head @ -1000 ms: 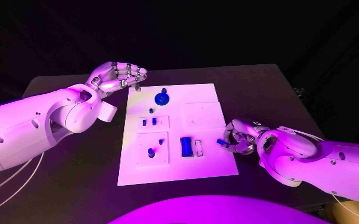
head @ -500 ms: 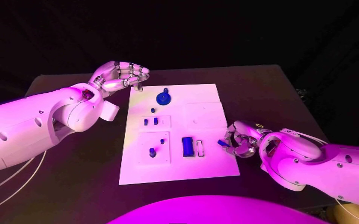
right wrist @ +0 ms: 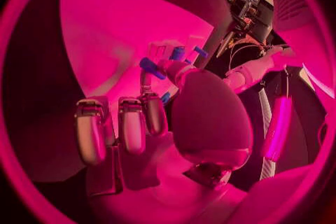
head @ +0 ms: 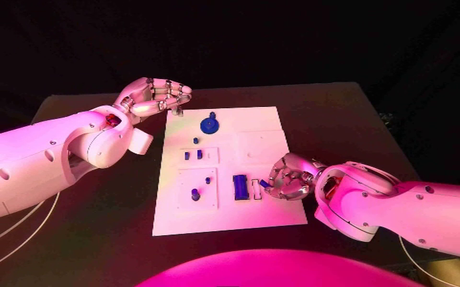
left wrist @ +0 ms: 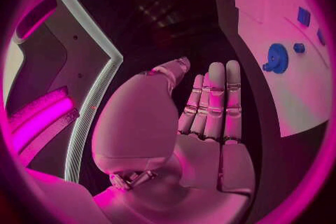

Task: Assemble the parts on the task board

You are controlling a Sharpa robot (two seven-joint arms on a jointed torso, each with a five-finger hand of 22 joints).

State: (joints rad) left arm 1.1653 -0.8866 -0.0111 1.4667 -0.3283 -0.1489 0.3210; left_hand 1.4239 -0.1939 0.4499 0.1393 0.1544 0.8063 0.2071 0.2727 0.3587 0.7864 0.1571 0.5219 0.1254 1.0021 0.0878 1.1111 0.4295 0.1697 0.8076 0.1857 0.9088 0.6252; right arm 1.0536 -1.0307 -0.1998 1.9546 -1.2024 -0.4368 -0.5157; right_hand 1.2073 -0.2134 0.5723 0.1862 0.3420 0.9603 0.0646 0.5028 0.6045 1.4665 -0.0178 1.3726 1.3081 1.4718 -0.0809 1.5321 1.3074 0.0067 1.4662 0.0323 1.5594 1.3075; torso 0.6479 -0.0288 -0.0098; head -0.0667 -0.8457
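The white task board (head: 264, 147) lies mid-table. My right hand (head: 290, 177) hovers over its near right part and pinches a small blue part (head: 264, 183) (right wrist: 153, 67) between thumb and fingertip, just right of a blue block (head: 238, 187) standing in the board. A round blue part (head: 209, 126) (left wrist: 276, 58) sits at the far end of the task board (left wrist: 280, 5). Smaller blue parts (head: 193, 156) stand in the left inserts. My left hand (head: 153, 97) (left wrist: 203, 117) hangs beside the board's far left corner, fingers curled, holding nothing.
The black table (head: 355, 121) has bare surface on either side of the board. My left forearm (head: 67, 147) lies along the board's left side. A narrow white slot (head: 254, 189) sits beside the blue block.
My right hand has moved left from the board's right edge onto the board, carrying the small blue part toward the blue block. The left hand has stayed in place.
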